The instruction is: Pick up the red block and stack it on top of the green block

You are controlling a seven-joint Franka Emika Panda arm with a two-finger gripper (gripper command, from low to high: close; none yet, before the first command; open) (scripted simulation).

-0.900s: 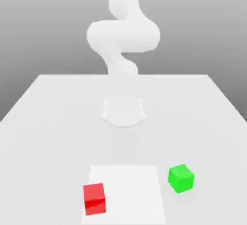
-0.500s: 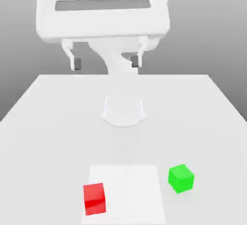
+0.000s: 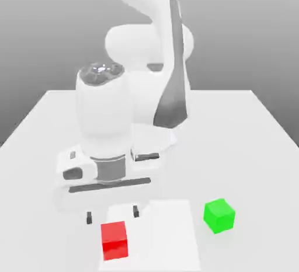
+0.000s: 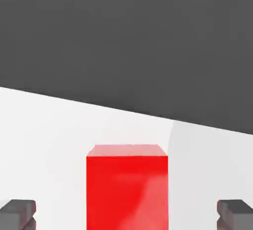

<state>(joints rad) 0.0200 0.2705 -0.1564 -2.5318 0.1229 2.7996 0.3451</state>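
Note:
The red block sits on the table near the front, at the left edge of a paler square patch. My gripper hangs just above and behind it, open, with its two dark fingertips spread wider than the cube. In the hand view the red block lies centred between the two fingertips, apart from both. The green block rests on the table to the exterior view's right of the red one, well apart from the gripper.
The white table spreads widely around both cubes. The arm's round base stands behind them at mid-table, and the arm's links tower over the left-centre area.
The hand has come down from high above the table to just over the red block, its open fingers now straddling it. Neither block has moved.

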